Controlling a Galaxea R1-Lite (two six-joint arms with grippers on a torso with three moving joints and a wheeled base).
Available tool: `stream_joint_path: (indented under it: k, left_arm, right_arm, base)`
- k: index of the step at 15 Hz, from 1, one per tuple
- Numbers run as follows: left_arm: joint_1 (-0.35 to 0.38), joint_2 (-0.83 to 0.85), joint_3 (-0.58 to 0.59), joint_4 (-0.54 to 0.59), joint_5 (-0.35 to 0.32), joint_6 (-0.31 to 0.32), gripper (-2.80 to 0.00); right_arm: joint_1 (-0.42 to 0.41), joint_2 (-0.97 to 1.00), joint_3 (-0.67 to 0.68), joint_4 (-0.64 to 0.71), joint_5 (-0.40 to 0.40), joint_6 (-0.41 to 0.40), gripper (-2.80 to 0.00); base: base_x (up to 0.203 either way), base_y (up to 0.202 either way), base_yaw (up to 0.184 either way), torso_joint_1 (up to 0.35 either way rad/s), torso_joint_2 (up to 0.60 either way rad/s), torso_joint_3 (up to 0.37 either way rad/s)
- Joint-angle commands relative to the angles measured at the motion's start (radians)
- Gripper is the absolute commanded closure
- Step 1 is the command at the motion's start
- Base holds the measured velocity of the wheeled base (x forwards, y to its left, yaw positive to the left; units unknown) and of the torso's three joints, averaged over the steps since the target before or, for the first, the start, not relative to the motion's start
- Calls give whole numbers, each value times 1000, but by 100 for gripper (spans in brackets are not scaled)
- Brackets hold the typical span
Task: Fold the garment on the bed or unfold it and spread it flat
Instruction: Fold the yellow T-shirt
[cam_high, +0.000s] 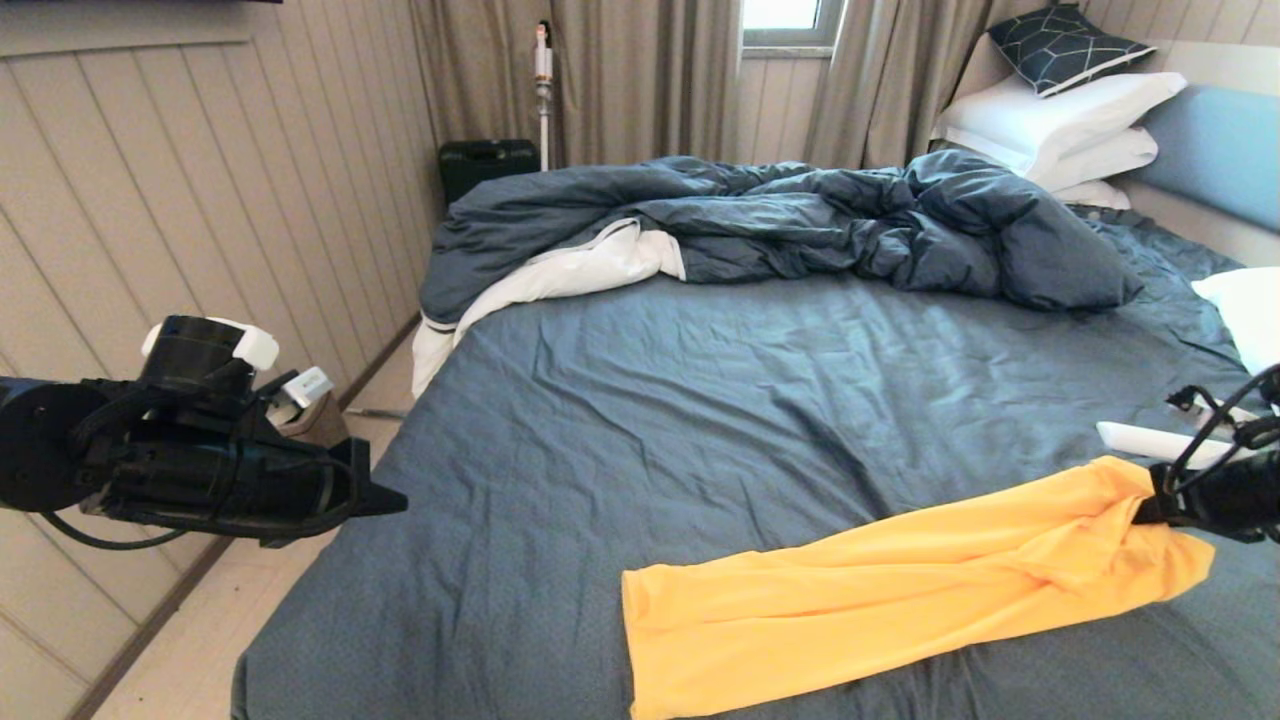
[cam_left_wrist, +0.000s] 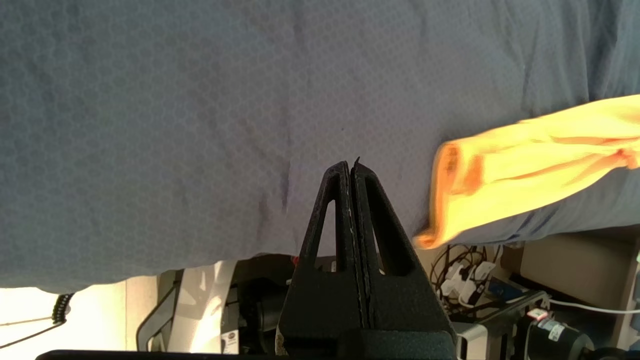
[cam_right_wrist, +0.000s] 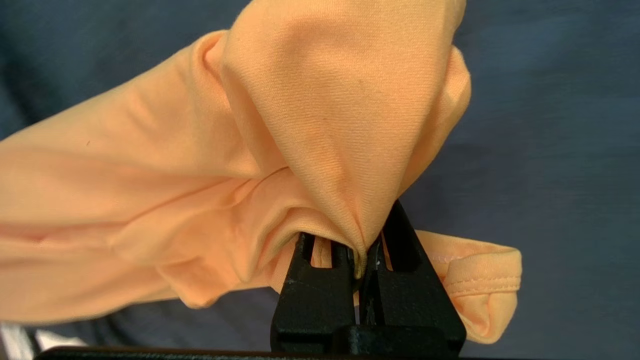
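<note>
From the head, the garment (cam_high: 900, 580) lies as a long band across the near edge of the bed (cam_high: 700, 400), while the left wrist shows the left gripper (cam_left_wrist: 351, 167) clenched empty off its side, and the right wrist shows the right gripper (cam_right_wrist: 361, 255) pinching only a thin peak of cloth that could slip free under a pull.

The plain bright yellow fabric garment (cam_high: 900, 590) lay on the dark blue-grey sheeted bed (cam_high: 700, 400). The rumpled dark blue duvet (cam_high: 800, 220) showed white lining; a navy cushion (cam_high: 1065, 45) bore pale geometric lines.
</note>
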Motion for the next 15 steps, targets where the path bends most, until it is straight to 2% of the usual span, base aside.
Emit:
stream_joint_path:
  k: [1,4,7,9,12,15]
  left_arm:
    - [-1,10,-8,1,-2,-1,0]
    - [-13,25,-25,1,-2,-3,0]
    - [-13,33,-29,1,-2,-3,0]
    - [-13,33,-28,1,-2,-3,0]
    - [-13,28,-25,1,-2,-3,0]
    - [-16,23,-18,2,-9,-6,0]
  right_arm:
    - [-47,99,-121,25,-30,-2,0]
    - [-94,174,-294,78,-86,-2,0]
    - [-109,198,-463,260,-93,-2,0]
    - [-99,163,-492,368,-80,-1,0]
    - [-16,35,-463,481,2,-4,0]
    - [155,-76,-419,572,44,-3,0]
  base:
    - [0,0,0,0,0,0]
    - [0,0,0,0,0,0]
    - [0,0,0,0,0,0]
    - [0,0,0,0,0,0]
    - [0,0,0,0,0,0]
    - [0,0,0,0,0,0]
